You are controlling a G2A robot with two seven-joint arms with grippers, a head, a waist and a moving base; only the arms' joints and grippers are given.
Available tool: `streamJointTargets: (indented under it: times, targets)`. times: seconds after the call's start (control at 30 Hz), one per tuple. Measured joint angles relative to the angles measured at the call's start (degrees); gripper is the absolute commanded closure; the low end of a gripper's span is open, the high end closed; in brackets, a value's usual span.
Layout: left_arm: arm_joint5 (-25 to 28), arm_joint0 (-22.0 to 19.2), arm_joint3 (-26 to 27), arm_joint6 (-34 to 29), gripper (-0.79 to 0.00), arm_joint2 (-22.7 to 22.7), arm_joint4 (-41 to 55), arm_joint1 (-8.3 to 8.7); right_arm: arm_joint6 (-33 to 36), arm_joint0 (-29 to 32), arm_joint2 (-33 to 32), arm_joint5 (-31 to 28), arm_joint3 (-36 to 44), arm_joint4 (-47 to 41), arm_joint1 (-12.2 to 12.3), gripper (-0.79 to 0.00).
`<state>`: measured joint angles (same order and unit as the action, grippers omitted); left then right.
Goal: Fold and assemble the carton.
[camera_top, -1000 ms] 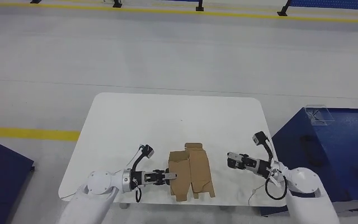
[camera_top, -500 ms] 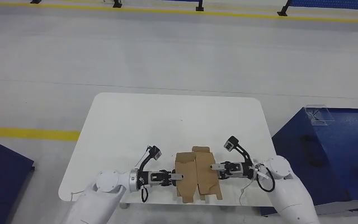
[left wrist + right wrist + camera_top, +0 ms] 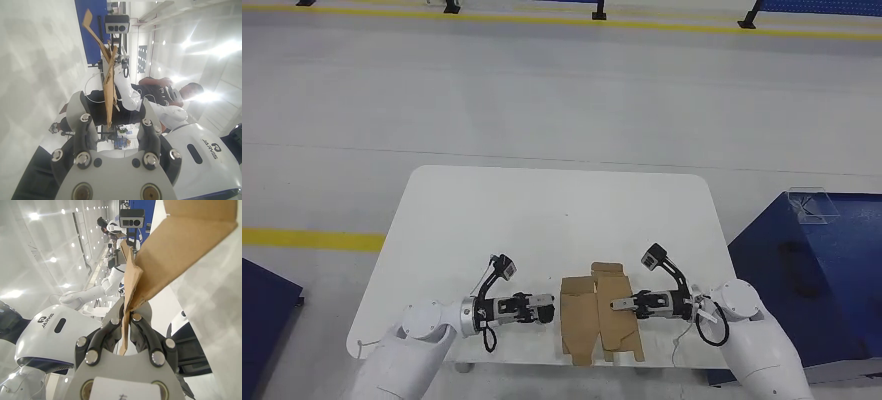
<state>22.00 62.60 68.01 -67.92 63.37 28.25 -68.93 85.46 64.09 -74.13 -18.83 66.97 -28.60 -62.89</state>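
Observation:
The flat brown carton (image 3: 600, 315) is held up above the white table (image 3: 542, 210) near its front edge, flaps spread at both ends. My right gripper (image 3: 619, 304) is shut on the carton's right side; in the right wrist view the cardboard (image 3: 170, 247) runs between its fingers (image 3: 126, 311). My left gripper (image 3: 549, 308) sits just off the carton's left edge. Its fingers stand wide open in the left wrist view (image 3: 112, 99), with the carton (image 3: 108, 91) seen edge-on in the gap and touching neither finger.
A blue bin (image 3: 812, 260) stands past the table's right edge. The back and left parts of the table are bare. The carton is held in the air close to the table's front edge.
The right arm came in from the right and shut on the carton. The carton moved a little to the right. The left gripper let go and drew back to the left.

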Motion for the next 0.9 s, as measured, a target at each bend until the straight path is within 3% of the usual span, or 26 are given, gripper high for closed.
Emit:
streamJointTargets:
  times: [0.13,0.27,0.4,0.67,0.9]
  targets:
    - [-0.04,1.19,-2.11,0.57,-0.785,4.54,-0.57,1.27,0.0,0.0,0.0,0.0,0.0,0.0,0.0,0.0]
    - [0.0,1.22,-2.32,0.7,-0.785,4.77,-0.69,1.33,-0.15,0.06,-0.11,-0.01,0.17,-0.15,-0.01,0.0]
    - [0.0,1.22,-2.3,0.68,-0.785,4.74,-0.68,1.32,-4.62,0.24,-3.85,-2.71,4.76,-1.37,0.63,0.0]
    - [0.0,1.22,-2.3,0.68,-0.785,4.75,-0.68,1.32,-12.56,2.91,-13.06,-12.59,25.39,-2.95,1.77,0.0]
    - [0.0,1.22,-2.3,0.68,-0.785,4.75,-0.68,1.32,-18.11,4.94,-13.79,-17.46,40.14,-3.53,1.76,0.0]
